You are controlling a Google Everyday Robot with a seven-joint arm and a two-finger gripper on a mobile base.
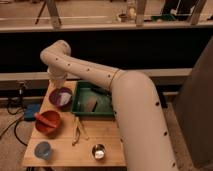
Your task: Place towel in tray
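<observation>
Smooth plastic claw (58, 84) above glossy bowl (53, 94)

Dim warm light, dark backdrop, gripper (56, 82) above purple bowl (60, 96) (cup (99, 151) glints)

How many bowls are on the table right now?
2. A purple bowl at the back left, below the gripper; a red bowl in front of it. The arm may hide more on the right.

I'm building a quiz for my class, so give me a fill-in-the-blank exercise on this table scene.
The tray is ___ in colour.
The gripper hangs over a bowl coloured ___.
The cup nearest the red bowl is ___.
Missing words: green, purple, blue.
</observation>
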